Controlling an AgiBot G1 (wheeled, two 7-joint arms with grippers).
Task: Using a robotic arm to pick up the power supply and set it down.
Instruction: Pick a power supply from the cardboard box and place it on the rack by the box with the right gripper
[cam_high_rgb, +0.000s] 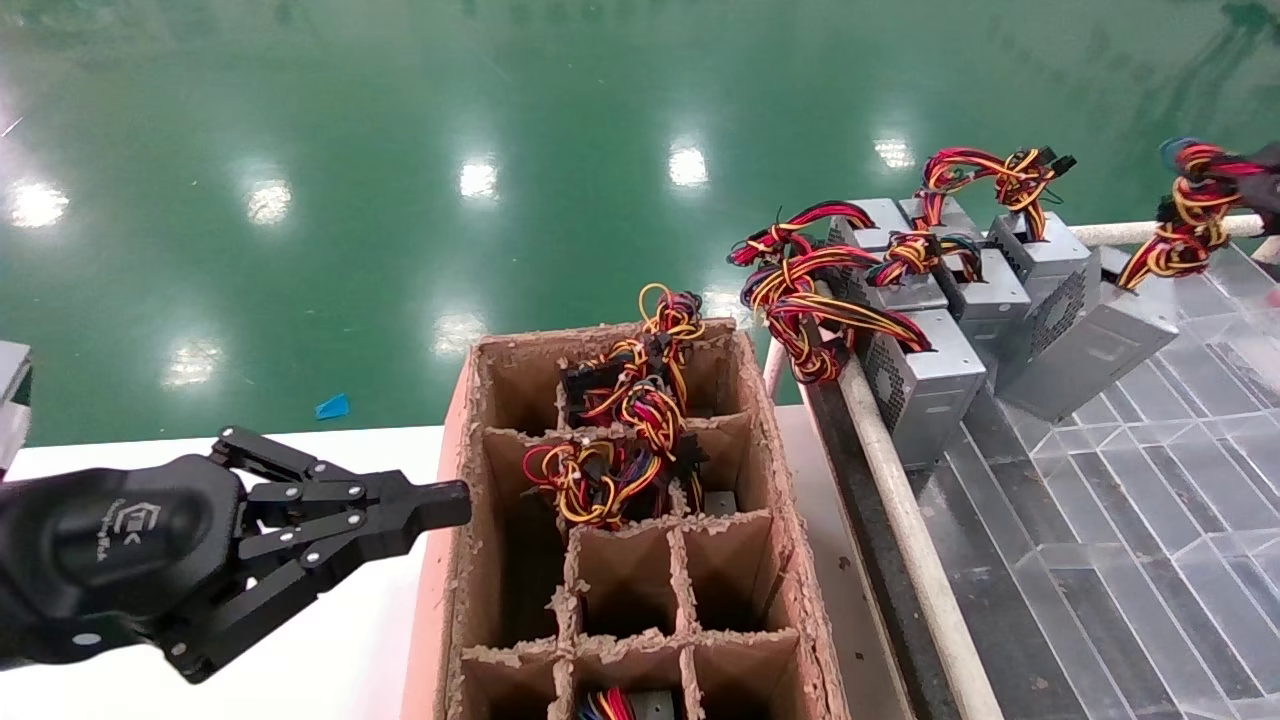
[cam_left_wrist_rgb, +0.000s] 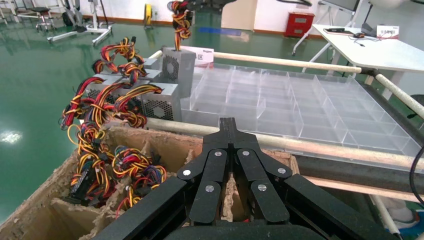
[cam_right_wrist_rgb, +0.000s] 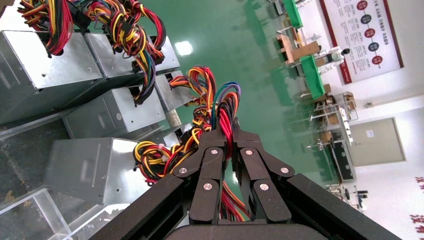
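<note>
The power supply (cam_high_rgb: 1090, 345) is a silver-grey box with a honeycomb vent side, tilted at the far corner of the clear tray beside the other units. Its coil of red, yellow, black and blue wires (cam_high_rgb: 1188, 215) rises to my right gripper (cam_high_rgb: 1252, 186), the robotic arm's, at the head view's right edge. In the right wrist view that gripper (cam_right_wrist_rgb: 226, 131) is shut on the wire bundle, with the box (cam_right_wrist_rgb: 95, 167) hanging beyond it. The left wrist view shows the same box (cam_left_wrist_rgb: 177, 67) upright far off. My left gripper (cam_high_rgb: 452, 502) is shut and empty beside the carton.
A cardboard carton (cam_high_rgb: 775, 470) with dividers holds more wired units. Several alike grey units (cam_high_rgb: 925, 385) stand in a row by a beige rail (cam_high_rgb: 900, 500). A clear partitioned tray (cam_high_rgb: 1150, 530) fills the right. A white table (cam_high_rgb: 330, 650) lies under the left arm.
</note>
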